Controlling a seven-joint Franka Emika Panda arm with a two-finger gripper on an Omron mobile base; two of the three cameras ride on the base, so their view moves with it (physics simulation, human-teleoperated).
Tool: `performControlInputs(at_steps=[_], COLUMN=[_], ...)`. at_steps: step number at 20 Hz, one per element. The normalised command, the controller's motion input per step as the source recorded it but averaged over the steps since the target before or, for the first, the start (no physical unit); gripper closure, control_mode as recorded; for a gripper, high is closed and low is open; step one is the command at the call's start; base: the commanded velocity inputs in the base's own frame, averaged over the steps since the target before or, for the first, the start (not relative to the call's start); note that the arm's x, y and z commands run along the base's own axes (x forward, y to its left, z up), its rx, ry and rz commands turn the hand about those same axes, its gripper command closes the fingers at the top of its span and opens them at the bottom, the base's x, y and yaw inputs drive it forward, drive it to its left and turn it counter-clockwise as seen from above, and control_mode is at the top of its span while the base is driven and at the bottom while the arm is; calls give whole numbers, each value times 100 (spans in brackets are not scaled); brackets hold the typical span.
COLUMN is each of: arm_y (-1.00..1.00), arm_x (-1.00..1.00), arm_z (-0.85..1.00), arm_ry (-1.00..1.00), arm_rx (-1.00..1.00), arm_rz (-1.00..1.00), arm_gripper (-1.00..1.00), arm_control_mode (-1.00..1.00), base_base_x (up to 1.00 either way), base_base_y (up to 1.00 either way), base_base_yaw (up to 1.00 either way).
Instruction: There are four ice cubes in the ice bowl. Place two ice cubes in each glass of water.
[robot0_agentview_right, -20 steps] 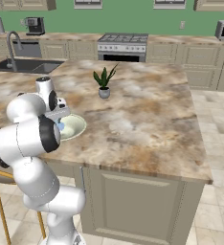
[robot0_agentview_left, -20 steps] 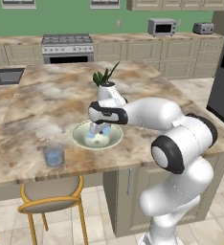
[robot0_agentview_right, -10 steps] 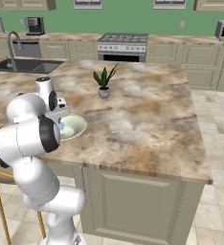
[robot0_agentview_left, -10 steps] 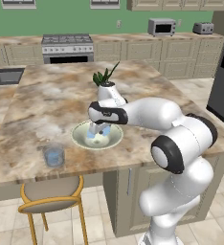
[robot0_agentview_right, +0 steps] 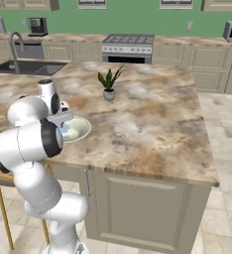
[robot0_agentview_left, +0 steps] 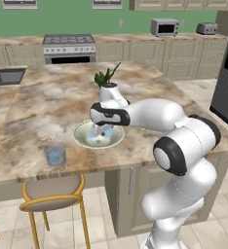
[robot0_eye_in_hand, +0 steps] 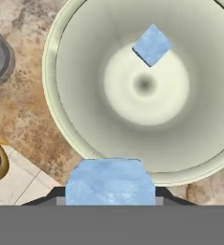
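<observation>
You have one ice bowl (robot0_agentview_left: 98,136) on the near part of the island counter (robot0_agentview_left: 62,97), and one glass of water (robot0_agentview_left: 55,154) you can see, standing to the bowl's left and nearer the counter's front edge, apart from the bowl. In the hand view, a grey round rim at the far left edge may be a glass, but you cannot tell.

Count two ice cubes in the hand view. One loose ice cube (robot0_eye_in_hand: 151,44) lies inside the bowl, just off its centre. The other, the held ice cube (robot0_eye_in_hand: 110,182), sits between the fingertips at the bottom of that view, over the bowl's rim.

Your gripper (robot0_agentview_left: 102,131) hangs just above the bowl, a little over its middle in the left base view; in the right base view it is at the bowl's left edge, partly hidden by the arm. The jaws stand about half apart, pinching the held cube between them; a blue patch shows at the fingers in both base views.

One small potted plant (robot0_agentview_left: 107,85) stands just beyond the bowl, farther in on the counter. One gold-framed stool (robot0_agentview_left: 52,200) sits below the counter's near edge, under the glass.

No brand, label or writing can be read anywhere.
</observation>
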Motion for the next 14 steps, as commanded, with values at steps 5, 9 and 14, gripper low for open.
performControlInputs(at_steps=[5, 9, 14], arm_y=[0, 0, 0], arm_x=[0, 0, 0], arm_z=[0, 0, 0], arm_ry=[0, 0, 0], arm_rx=[0, 0, 0], arm_rz=[0, 0, 0], arm_gripper=[100, 100, 100], arm_control_mode=[100, 100, 100], base_base_x=[-82, -5, 0], base_base_y=[4, 40, 67], base_base_yaw=[2, 41, 51])
